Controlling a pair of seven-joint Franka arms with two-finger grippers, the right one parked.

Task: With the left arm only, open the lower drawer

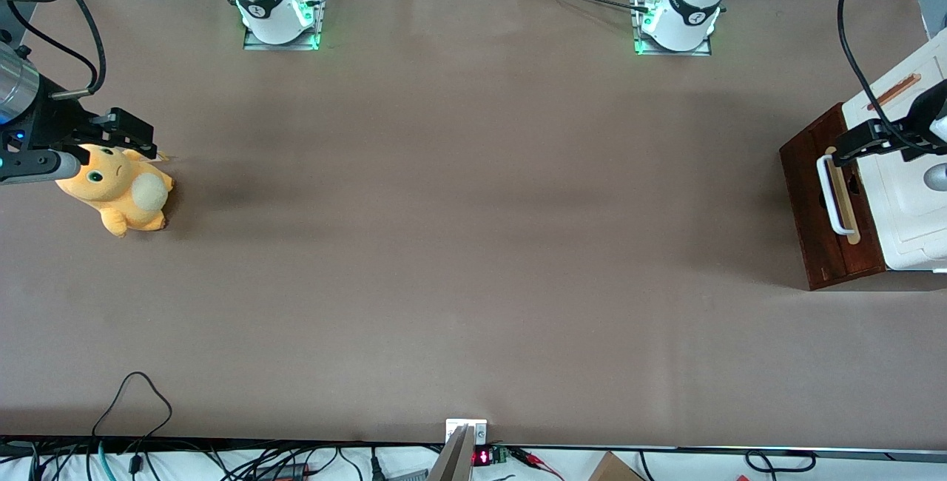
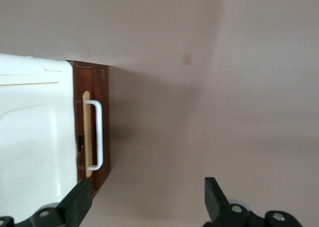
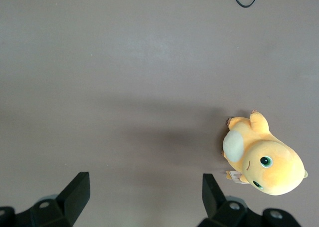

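The lower drawer (image 1: 806, 203) has a dark reddish-brown front and sits under the white cabinet top (image 1: 914, 214) at the working arm's end of the table. Its white loop handle (image 1: 833, 196) is mounted on a pale wood strip (image 1: 848, 207). My left arm's gripper (image 1: 852, 146) hangs above the end of the handle that is farther from the front camera. It is open, and the handle is not between its fingers. In the left wrist view the two black fingers (image 2: 77, 201) stand wide apart around bare table, with the handle (image 2: 97, 134) and drawer front (image 2: 102, 85) beside one of them.
A yellow plush toy (image 1: 118, 189) lies at the parked arm's end of the table. Both arm bases (image 1: 677, 15) stand along the table edge farthest from the front camera. Cables (image 1: 133, 392) trail over the nearest edge. A small pale tag (image 2: 187, 59) lies on the table in front of the drawer.
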